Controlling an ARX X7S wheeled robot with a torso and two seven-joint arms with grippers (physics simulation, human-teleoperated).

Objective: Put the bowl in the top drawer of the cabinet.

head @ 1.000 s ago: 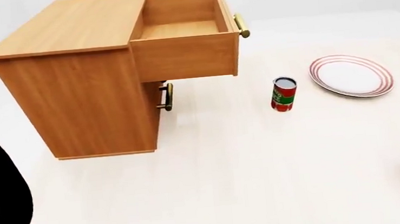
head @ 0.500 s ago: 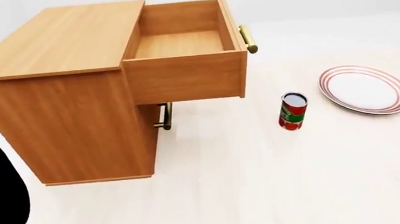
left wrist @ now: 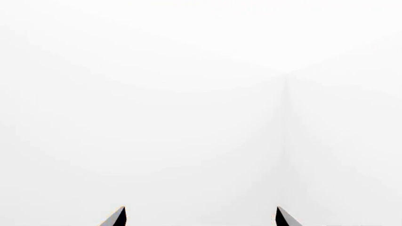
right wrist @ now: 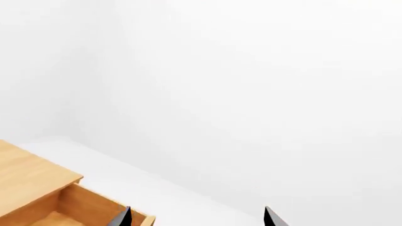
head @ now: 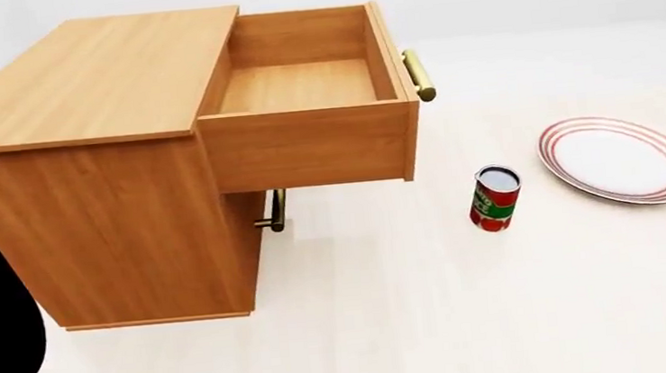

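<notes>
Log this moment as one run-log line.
top drawer: open, nothing inside | bowl: out of view | can: upright beside plate | both jaws: apart, holding nothing

cabinet (head: 101,152): matt orange-brown wood | handle (head: 419,75): glossy brass | can (head: 495,198): metal, printed label | plate (head: 618,160): smooth glazed | desk (head: 442,322): pale matt

cabinet (head: 86,127) left, can (head: 495,198) (middle), plate (head: 618,160) right

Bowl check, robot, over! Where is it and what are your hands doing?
Both end effectors open, empty. Bowl not in view. Top drawer pulled open, empty. Can and plate beside the cabinet.
</notes>
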